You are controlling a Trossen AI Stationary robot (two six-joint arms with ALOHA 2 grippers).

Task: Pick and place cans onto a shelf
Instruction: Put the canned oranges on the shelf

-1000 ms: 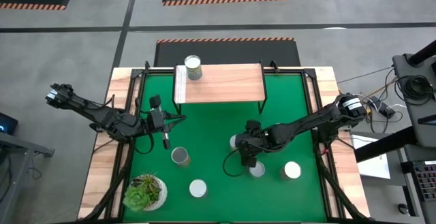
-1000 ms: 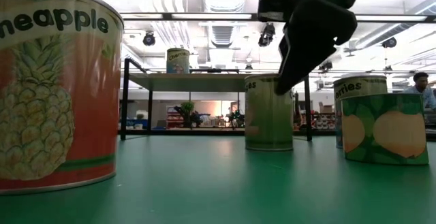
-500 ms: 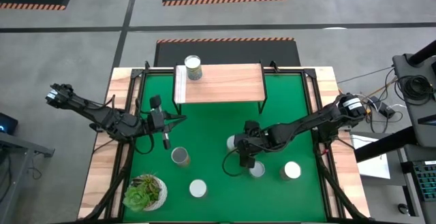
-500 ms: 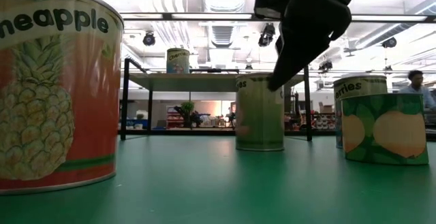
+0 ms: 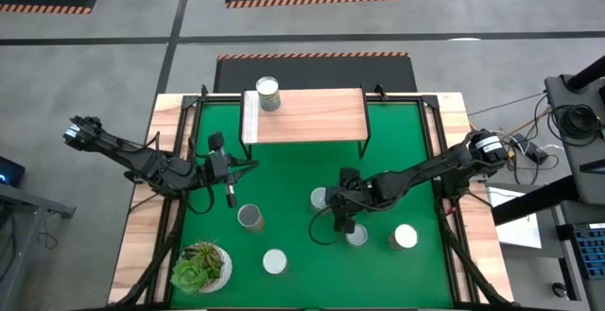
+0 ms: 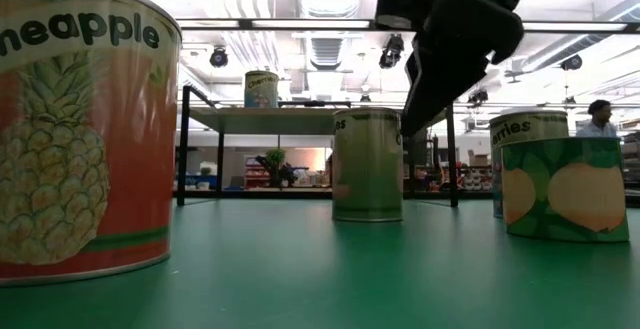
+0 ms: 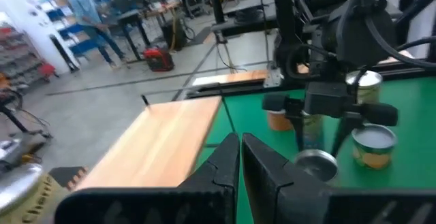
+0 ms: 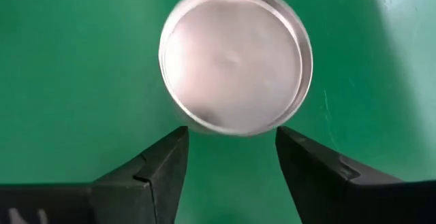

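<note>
Cans (image 5: 319, 198) on green table (image 5: 293, 179), warehouse room behind

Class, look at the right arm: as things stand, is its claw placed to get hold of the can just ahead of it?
Probably not yet. The right claw is open, but the can stands just beyond its fingertips, not between them. Only bare green mat lies between, so the way looks free.
</note>
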